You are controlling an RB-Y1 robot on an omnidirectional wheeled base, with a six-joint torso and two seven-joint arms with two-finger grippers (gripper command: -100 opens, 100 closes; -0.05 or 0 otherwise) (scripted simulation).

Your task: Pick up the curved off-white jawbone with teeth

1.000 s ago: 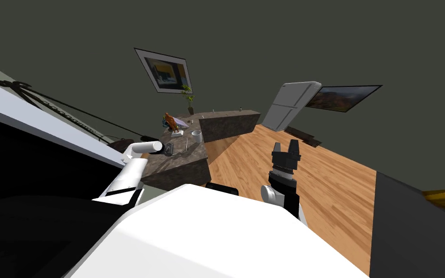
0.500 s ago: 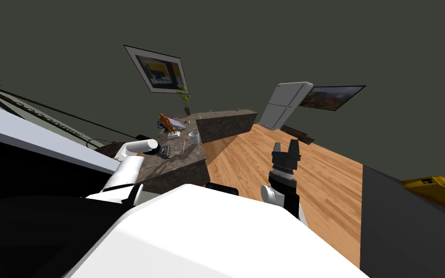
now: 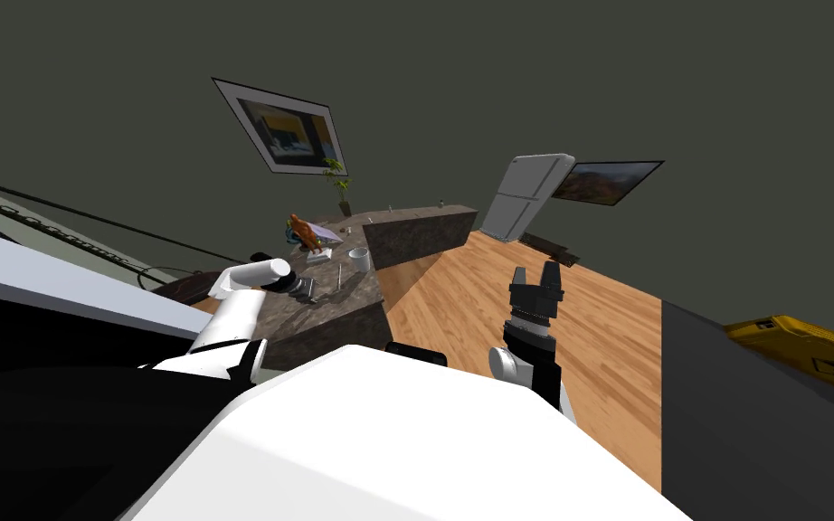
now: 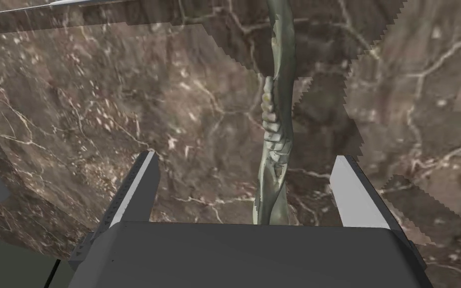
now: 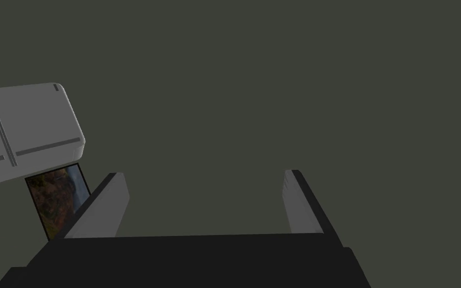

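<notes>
The reach looks all but done, while the grasp itself has not yet begun. The left pincer [image 4: 244, 159] hangs over the near end of the dark brown marbled counter [image 4: 99, 100], which stands on the left of the scene, and its two fingers are spread wide with nothing between their pads. The jawbone [image 4: 277, 135] lies flat on the counter in the gap between those fingers, touching neither. It is a long, slightly curved, greenish off-white piece with a row of pale teeth along one edge, and it runs lengthwise away from the pincer's body. It sits a little closer to one finger than the other, so the pincer is roughly but not perfectly centred on it.

I cannot tell how far the fingertips stand above the counter, so some lowering may be left. After that, what remains is to close on the bone's narrow sides and lift it clear.

Farther along the counter stand a white cup [image 3: 358, 258] and an orange-brown figure [image 3: 302, 231], both well apart from the bone.

The right pincer [image 3: 535, 271] is held up over the wooden floor [image 3: 587, 335] on the right, also wide and empty, taking no part.
</notes>
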